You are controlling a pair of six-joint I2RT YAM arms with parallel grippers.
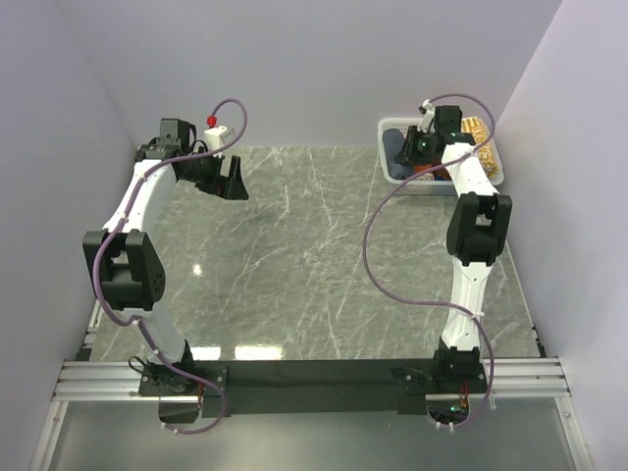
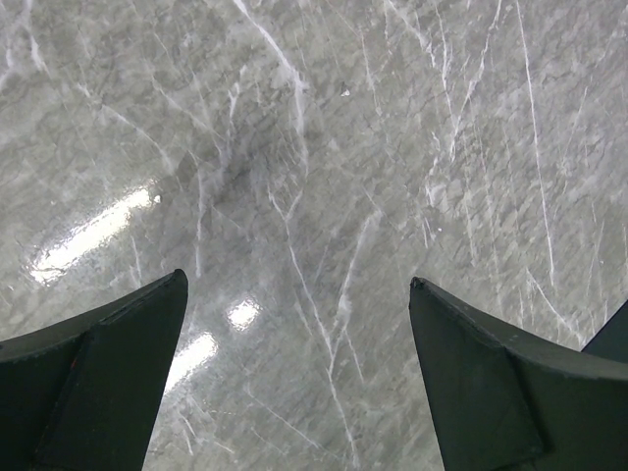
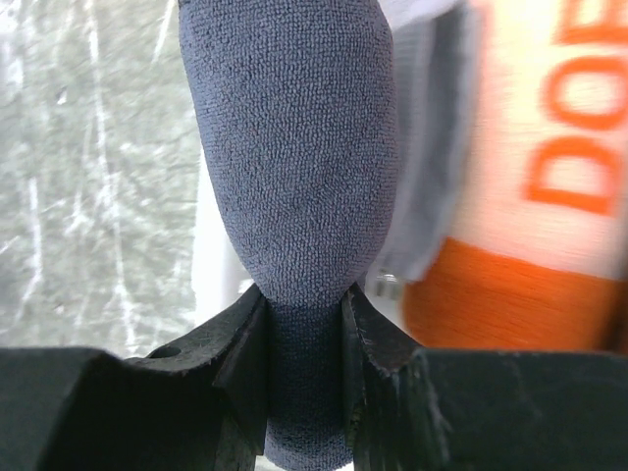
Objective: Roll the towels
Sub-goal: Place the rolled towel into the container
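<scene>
My right gripper (image 3: 303, 324) is shut on a bunched fold of the dark navy-blue towel (image 3: 289, 147), which bulges out above the jaws. In the top view that gripper (image 1: 417, 149) is over the white lattice basket (image 1: 391, 132) at the back right, and the towel there is mostly in view beside the gripper. My left gripper (image 2: 294, 343) is open and empty, its black fingers (image 2: 108, 373) wide apart above bare marble. In the top view it (image 1: 224, 179) hangs at the back left of the table.
The basket also holds an orange-and-white thing (image 3: 535, 196) with orange lettering and a tan patterned item (image 1: 481, 137). A grey marble tabletop (image 1: 314, 255) lies between the arms. White walls close in on the left, back and right.
</scene>
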